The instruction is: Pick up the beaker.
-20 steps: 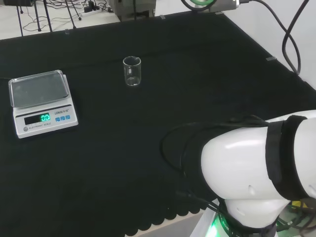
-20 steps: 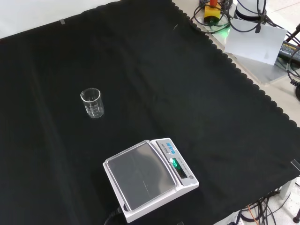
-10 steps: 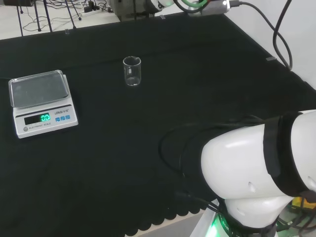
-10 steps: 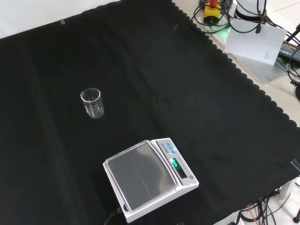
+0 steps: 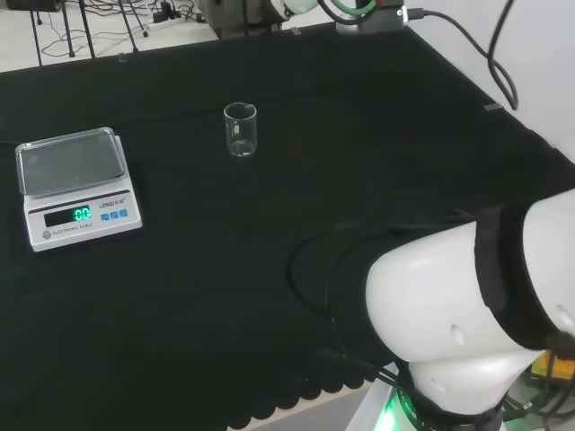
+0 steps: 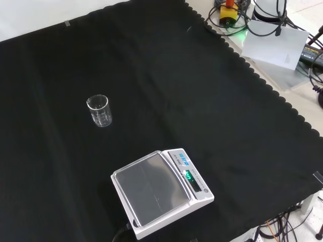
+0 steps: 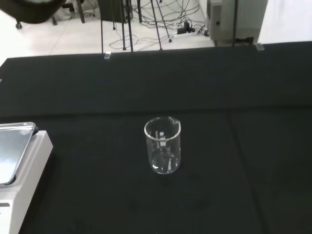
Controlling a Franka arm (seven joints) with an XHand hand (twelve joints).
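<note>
Shifting slightly in head view since a second ago: the arm's white link. Beaker is standing upright, well inside the bench's edges, apart from the scale. Hand state: not holding the beaker; open or closed, cannot tell.

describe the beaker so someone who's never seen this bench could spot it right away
Start at the black cloth covering the bench, then find the white scale with its metal pan near the front view's lower edge. The beaker stands upright and alone on bare cloth, up and to the left of the scale, apart from it. It is the small clear glass cylinder with an open rim, seemingly empty.
</note>
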